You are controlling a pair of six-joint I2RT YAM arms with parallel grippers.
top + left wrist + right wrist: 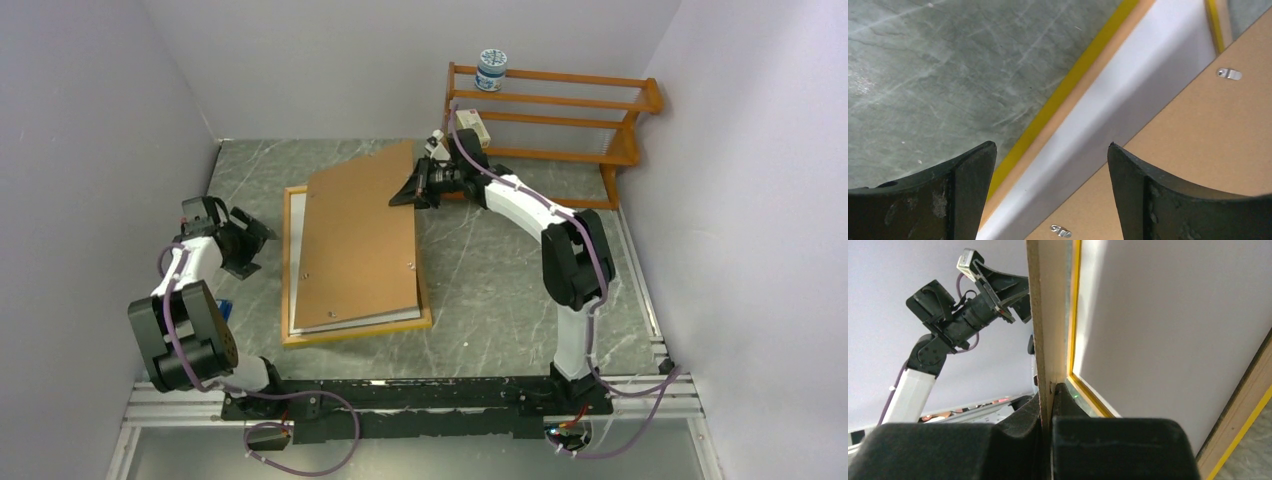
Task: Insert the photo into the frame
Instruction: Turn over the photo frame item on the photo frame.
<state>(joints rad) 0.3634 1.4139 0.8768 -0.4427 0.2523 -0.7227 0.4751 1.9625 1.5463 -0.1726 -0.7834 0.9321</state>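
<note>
Top external view: the frame (289,262) lies flat on the table (500,290) with its plain wood back up; every place below is given from it.
Left gripper (258,248): just off the frame's left rail and apart from it. The left wrist view shows the jaws spread wide with nothing between them, over the rail's yellow edge.
Photo (352,319): white back up, inside the frame's opening. Only a strip along the left rail and another along the near rail show. The rest is hidden, so I cannot tell whether it sits square all round.
Backing board (360,240): on top of the photo and skewed against the frame. Its near end rests by the near rail, its far end is lifted and reaches past the far rail, and its right edge runs along the right rail.
Right gripper (413,188): at the frame's far right, by the board's raised far corner. The right wrist view shows the fingers pinched tight on the board's edge.
Done, by my reading: the photo is placed face down in the frame.
Left to do, by my reading: square the board to the rails, lower it into the recess, let go, and probably turn the small metal clips (1229,74).
</note>
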